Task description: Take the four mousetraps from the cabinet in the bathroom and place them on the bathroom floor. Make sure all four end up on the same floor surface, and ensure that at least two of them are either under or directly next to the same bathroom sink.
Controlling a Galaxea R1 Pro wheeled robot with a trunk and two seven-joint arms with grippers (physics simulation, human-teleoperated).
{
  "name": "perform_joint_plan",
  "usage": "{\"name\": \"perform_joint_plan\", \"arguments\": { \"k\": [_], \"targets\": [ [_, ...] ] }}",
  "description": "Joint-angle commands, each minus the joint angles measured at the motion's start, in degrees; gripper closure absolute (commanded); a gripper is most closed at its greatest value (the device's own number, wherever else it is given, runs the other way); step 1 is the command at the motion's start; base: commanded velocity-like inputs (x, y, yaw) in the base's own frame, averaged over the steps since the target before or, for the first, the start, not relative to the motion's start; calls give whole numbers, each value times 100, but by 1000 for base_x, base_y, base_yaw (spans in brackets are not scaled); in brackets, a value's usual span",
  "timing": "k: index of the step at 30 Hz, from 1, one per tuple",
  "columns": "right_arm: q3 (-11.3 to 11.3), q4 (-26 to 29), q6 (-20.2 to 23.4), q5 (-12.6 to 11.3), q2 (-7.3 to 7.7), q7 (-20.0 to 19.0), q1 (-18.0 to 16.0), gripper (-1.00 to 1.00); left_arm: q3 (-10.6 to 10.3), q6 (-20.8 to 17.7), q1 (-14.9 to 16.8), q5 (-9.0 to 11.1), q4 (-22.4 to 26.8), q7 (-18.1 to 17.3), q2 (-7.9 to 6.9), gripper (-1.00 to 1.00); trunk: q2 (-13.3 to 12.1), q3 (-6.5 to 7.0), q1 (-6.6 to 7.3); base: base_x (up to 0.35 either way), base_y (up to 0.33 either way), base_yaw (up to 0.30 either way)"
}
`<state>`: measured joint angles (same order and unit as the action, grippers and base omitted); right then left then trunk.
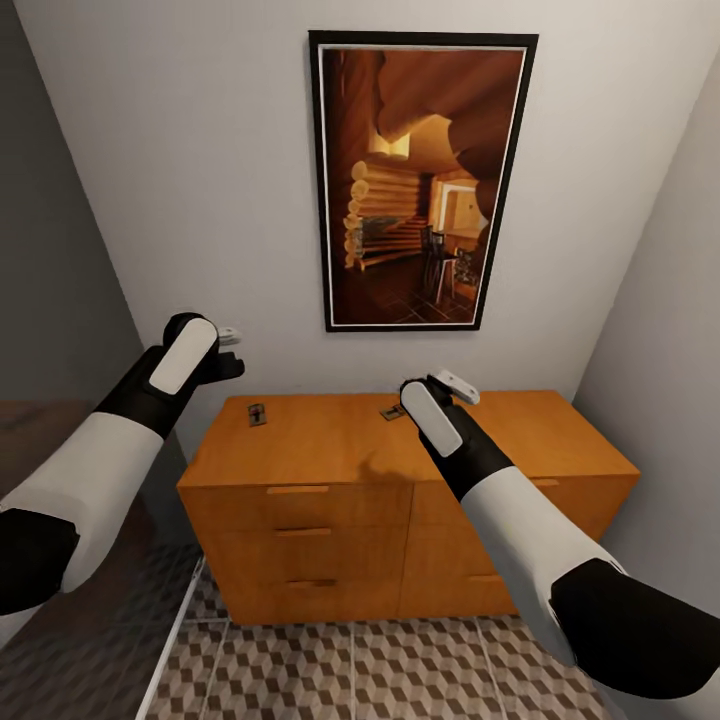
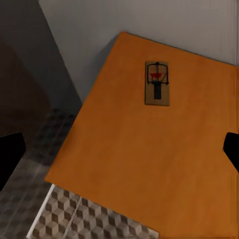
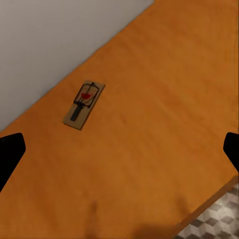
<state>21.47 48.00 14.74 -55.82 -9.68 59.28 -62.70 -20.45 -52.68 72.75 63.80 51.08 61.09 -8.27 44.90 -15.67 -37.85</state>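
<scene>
Orange-brown cabinet sits against the wall on the cube-pattern bathroom floor, under a framed picture. Left end effector hangs above the cabinet's left end, right end effector over the top near mid-back; both wrist views show the fingers spread wide, gripping nothing. Two mousetraps lie flat on the cabinet top: left mousetrap near the back-left, right mousetrap just beside the right end effector.

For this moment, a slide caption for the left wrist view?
One mousetrap lying flat on the orange cabinet top, patterned floor below.

Two mousetraps atop cabinet
</scene>
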Motion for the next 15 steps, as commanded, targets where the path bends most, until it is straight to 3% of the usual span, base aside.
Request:
{"name": "perform_joint_plan", "arguments": {
  "k": [1, 10, 15],
  "targets": [
    [22, -54, -92, -3, 1, 147, -6, -100, -25, -14, -7, 50, -82, -75, -5, -100, 7, -9, -1, 0, 134, 0],
    [140, -278, -478, 12, 9, 366, -6, -100, -23, 45, -29, 27, -473, -664, 4, -100, 7, -9, -1, 7, 200, 0],
    [191, -320, -537, 17, 10, 391, -5, -100, -27, 148, -32, 21, -535, -878, 3, -100, 7, -9, -1, 10, 75, 0]
  ]
}}
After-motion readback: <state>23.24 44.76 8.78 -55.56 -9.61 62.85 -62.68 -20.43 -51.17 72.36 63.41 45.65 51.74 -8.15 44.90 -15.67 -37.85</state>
